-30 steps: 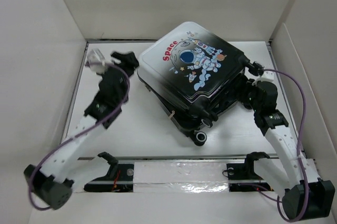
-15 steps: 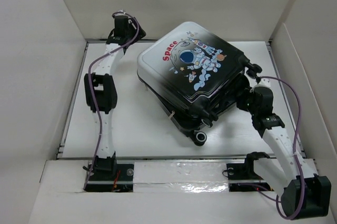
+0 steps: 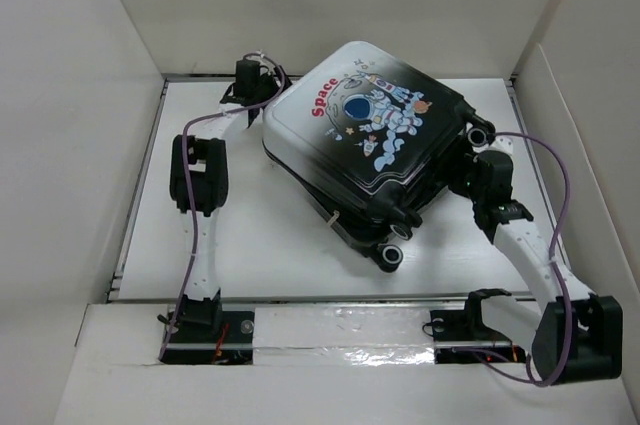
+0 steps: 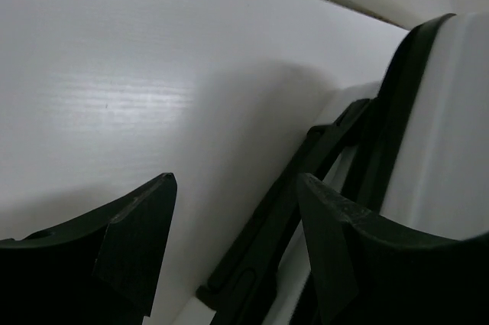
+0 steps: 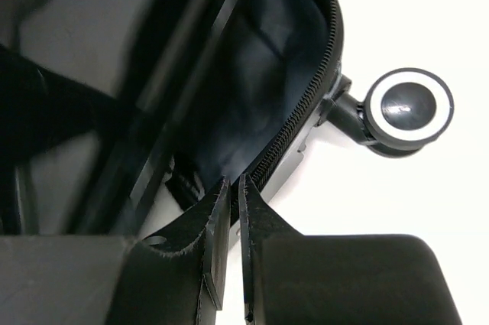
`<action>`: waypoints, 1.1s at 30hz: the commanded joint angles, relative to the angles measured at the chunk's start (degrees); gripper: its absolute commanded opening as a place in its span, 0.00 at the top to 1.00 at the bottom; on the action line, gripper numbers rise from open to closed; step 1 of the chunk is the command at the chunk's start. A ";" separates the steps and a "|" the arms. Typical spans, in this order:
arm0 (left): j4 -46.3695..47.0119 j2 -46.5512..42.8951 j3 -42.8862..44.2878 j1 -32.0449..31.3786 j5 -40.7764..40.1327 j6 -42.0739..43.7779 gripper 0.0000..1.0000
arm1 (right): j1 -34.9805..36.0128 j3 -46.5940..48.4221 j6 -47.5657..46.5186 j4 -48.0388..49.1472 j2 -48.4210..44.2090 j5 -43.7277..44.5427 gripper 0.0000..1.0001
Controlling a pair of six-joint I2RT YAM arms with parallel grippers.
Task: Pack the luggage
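On my white table [image 3: 250,245] the luggage [image 3: 370,135] lies angled at centre-back, its lid ajar. My left gripper [image 4: 233,187], fingers apart and empty, sits just beside its far-left corner. My right gripper [image 5: 233,183], fingers nearly together, points at the zip [image 5: 306,111] near a wheel [image 5: 407,107].

I'm watching a white table [image 3: 260,245]. A back panel [image 3: 330,5], left panel [image 3: 60,145] and right panel [image 3: 595,125] are standing around its edges; a crinkled silver tape strip [image 3: 340,330] is running along its near edge.
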 commanded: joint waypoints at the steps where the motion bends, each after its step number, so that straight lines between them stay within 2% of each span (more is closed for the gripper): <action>1: 13.11 -10.97 -12.80 -2.56 4.33 -1.12 0.38 | -0.53 0.80 -1.69 3.56 7.14 0.25 0.86; 3: 18.54 -13.79 -21.74 -3.62 4.07 -2.61 0.38 | -0.53 3.87 -2.13 3.48 9.69 -3.43 0.86; 5: 21.11 -18.45 -27.83 -4.50 1.96 -3.49 0.39 | 1.56 4.76 -3.70 9.69 13.47 -7.04 0.86; 6: 25.22 -20.30 -35.08 -5.11 1.17 -5.06 0.40 | 2.44 7.55 -4.15 9.55 14.88 -9.14 0.86; 8: 29.54 -26.36 -43.12 -5.73 -1.03 -7.70 0.42 | 4.90 11.68 -7.21 7.45 19.79 -10.56 0.86; 9: 33.57 -28.81 -51.33 -5.73 -2.25 -9.89 0.43 | 8.05 15.97 -7.84 6.65 21.64 -10.92 0.86; 11: 36.06 -35.67 -58.68 -6.87 -6.03 -10.61 0.43 | 10.79 20.30 -9.85 4.98 27.16 -11.97 0.86; 12: 36.76 -38.13 -64.72 -6.88 -7.78 -10.70 0.43 | 12.72 22.41 -10.39 4.89 29.02 -14.67 0.87; 16: 35.72 -53.22 -77.76 -10.91 -16.73 -10.79 0.46 | 16.33 34.53 -11.44 4.36 39.65 -22.95 0.90; 20: 31.59 -66.08 -87.87 -19.34 -26.51 -12.27 0.47 | 18.71 57.34 -15.30 -10.62 51.78 -26.47 0.88; 22: 28.09 -73.79 -92.71 -23.82 -30.36 -13.59 0.48 | 19.50 62.48 -15.49 -12.95 55.91 -27.70 0.86; 25: 24.57 -83.72 -98.43 -29.35 -32.75 -16.84 0.49 | 20.03 69.08 -13.38 -12.43 58.38 -31.39 0.78; 26: 23.25 -85.95 -99.40 -30.94 -33.81 -17.90 0.49 | 20.03 71.10 -13.12 -13.56 59.00 -32.27 0.70; 28: 18.86 -92.01 -101.16 -34.90 -37.14 -20.54 0.49 | 20.03 78.91 -13.46 -16.54 60.68 -33.07 0.62; 29: 17.88 -93.69 -101.42 -36.04 -37.94 -21.07 0.49 | 19.51 81.29 -14.16 -19.17 61.90 -33.07 0.52; 31: 15.51 -96.67 -101.25 -37.72 -40.83 -21.51 0.49 | 18.80 84.90 -14.08 -20.16 61.65 -33.51 0.43; 32: 14.98 -97.04 -100.82 -38.94 -41.37 -21.42 0.49 | 17.84 84.83 -13.91 -19.72 59.82 -33.77 0.33; 33: 15.15 -97.13 -100.12 -38.96 -41.81 -21.16 0.49 | 17.23 84.31 -13.73 -18.85 58.24 -33.86 0.29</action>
